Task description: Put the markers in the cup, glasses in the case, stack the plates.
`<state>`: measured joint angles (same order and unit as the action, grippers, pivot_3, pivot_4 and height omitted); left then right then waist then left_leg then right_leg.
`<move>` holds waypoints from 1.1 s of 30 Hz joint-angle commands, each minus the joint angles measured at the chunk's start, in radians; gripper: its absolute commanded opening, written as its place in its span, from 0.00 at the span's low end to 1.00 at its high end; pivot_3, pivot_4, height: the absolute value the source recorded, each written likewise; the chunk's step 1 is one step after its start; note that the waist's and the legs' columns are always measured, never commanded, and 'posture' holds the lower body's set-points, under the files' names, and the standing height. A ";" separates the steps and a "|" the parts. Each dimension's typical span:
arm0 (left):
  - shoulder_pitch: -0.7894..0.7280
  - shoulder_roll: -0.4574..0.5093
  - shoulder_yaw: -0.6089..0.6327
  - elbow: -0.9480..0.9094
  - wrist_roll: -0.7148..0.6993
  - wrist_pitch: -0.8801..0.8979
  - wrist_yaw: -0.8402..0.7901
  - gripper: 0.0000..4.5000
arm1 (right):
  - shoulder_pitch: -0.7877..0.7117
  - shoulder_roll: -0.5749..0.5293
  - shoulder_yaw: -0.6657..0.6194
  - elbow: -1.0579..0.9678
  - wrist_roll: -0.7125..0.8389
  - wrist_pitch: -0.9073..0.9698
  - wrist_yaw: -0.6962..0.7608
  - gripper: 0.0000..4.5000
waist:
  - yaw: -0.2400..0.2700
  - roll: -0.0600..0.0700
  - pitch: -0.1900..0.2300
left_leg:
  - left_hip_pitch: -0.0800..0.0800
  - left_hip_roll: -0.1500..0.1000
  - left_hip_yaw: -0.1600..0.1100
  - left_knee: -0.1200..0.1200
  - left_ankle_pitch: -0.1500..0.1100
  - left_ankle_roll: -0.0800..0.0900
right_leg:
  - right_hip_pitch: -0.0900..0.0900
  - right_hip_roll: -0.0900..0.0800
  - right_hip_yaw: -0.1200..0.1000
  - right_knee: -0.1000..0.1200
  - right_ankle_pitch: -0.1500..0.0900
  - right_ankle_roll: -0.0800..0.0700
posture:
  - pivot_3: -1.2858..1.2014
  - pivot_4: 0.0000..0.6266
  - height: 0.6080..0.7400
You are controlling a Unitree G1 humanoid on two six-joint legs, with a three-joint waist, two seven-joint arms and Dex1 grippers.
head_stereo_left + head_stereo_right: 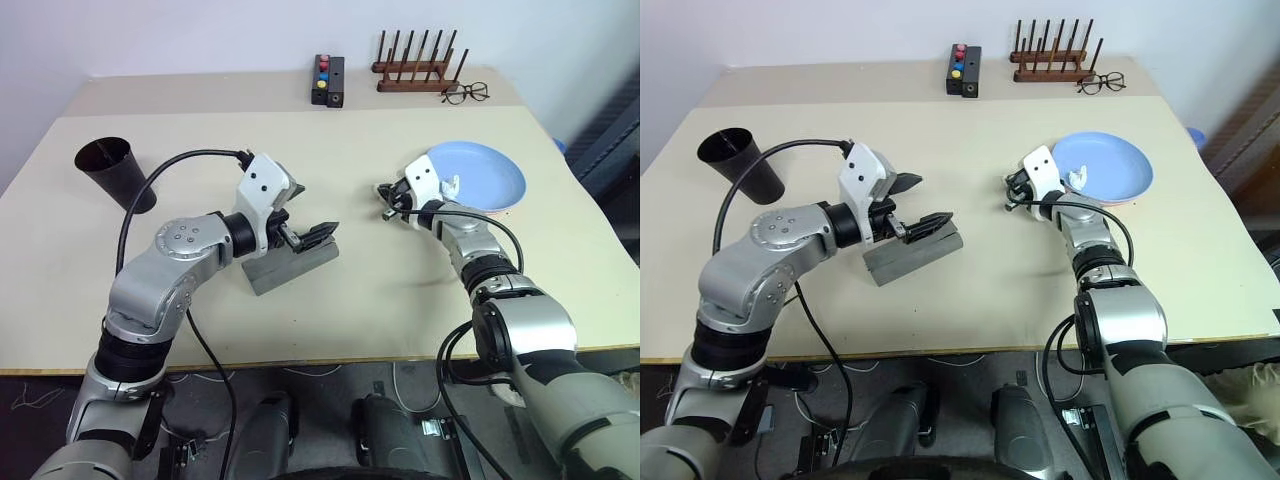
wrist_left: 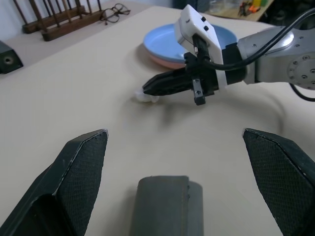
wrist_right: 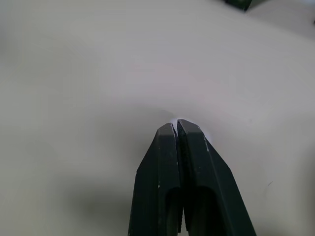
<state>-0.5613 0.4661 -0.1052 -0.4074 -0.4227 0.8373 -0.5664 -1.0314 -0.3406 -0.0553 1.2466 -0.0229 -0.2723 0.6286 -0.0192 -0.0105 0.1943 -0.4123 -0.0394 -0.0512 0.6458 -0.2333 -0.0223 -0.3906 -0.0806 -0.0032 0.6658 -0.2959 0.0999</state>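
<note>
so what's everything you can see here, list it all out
table: one, beige, under everything
cup: one, black, far left
case: one, grey, closed, below the left tool
plates: two, blue stacked on pink, right side
button box: one, black, far edge
rack: one, brown wood, far right
eyeglasses: one, thin-framed, beside the rack
small white thing: one, at the right tool's tips, unclear what
left tool: open, above the case
right tool: shut, beside the plates
</note>
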 commanded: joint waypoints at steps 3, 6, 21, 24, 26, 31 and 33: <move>-0.035 -0.018 -0.011 0.035 0.014 -0.066 -0.020 1.00 | -0.053 -0.060 -0.063 -0.106 0.059 -0.068 0.007 0.01 | 0.001 0.000 0.000 | 0.000 0.000 0.000 0.000 0.000 0.000 | 0.000 0.000 0.000 0.000 0.000 0.000 | 0.52 0.24 1.00; -0.049 -0.040 -0.027 0.067 0.023 -0.095 -0.026 1.00 | -0.070 -0.107 -0.082 -0.126 0.064 -0.077 -0.021 0.01 | 0.002 0.000 0.000 | 0.000 0.000 0.000 0.000 0.000 0.000 | 0.000 0.000 0.000 0.000 0.000 0.000 | 0.52 0.24 1.00; -0.047 -0.033 -0.016 0.081 0.046 -0.115 -0.033 1.00 | -0.005 -0.078 -0.051 -0.133 0.054 -0.009 0.090 0.65 | -0.001 0.000 0.000 | 0.000 0.000 0.001 0.000 -0.001 0.002 | 0.000 0.000 0.000 0.000 0.000 0.000 | 0.52 0.24 1.00; -0.041 -0.019 -0.007 0.071 0.041 -0.108 -0.032 1.00 | -0.008 -0.063 -0.046 -0.120 0.047 -0.008 0.071 0.99 | 0.002 0.000 0.000 | 0.000 0.000 0.000 0.000 0.000 0.000 | 0.000 0.000 0.000 0.000 0.000 0.000 | 0.52 0.24 1.00; -0.030 -0.012 -0.002 0.048 0.037 -0.093 -0.022 1.00 | -0.009 -0.050 -0.037 -0.098 0.042 0.002 0.074 0.99 | 0.002 0.000 0.000 | 0.000 0.000 0.000 0.000 0.000 0.000 | 0.000 0.000 0.000 0.000 0.000 0.000 | 0.52 0.24 1.00; -0.005 0.002 0.019 -0.004 0.030 -0.055 0.006 1.00 | -0.011 -0.021 -0.019 -0.061 0.031 0.016 0.086 0.99 | 0.000 0.000 0.000 | 0.000 0.000 0.000 -0.001 0.000 0.000 | 0.000 0.000 0.000 0.000 0.000 0.000 | 0.52 0.24 1.00; 0.006 0.007 0.028 -0.024 0.027 -0.041 0.014 1.00 | -0.014 -0.012 -0.014 -0.049 0.026 0.020 0.084 0.99 | 0.000 0.000 0.000 | 0.000 0.000 0.000 -0.001 0.000 0.000 | 0.000 0.000 0.000 0.000 0.000 0.000 | 0.52 0.24 1.00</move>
<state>-0.5535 0.4629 -0.1174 -0.3797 -0.3850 0.7896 -0.5617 -1.0230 -0.3581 -0.0699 1.2004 0.0036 -0.2501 0.7125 -0.0197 -0.0100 0.1946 -0.4123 -0.0392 -0.0510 0.6451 -0.2333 -0.0222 -0.3910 -0.0807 -0.0031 0.6656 -0.2959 0.0998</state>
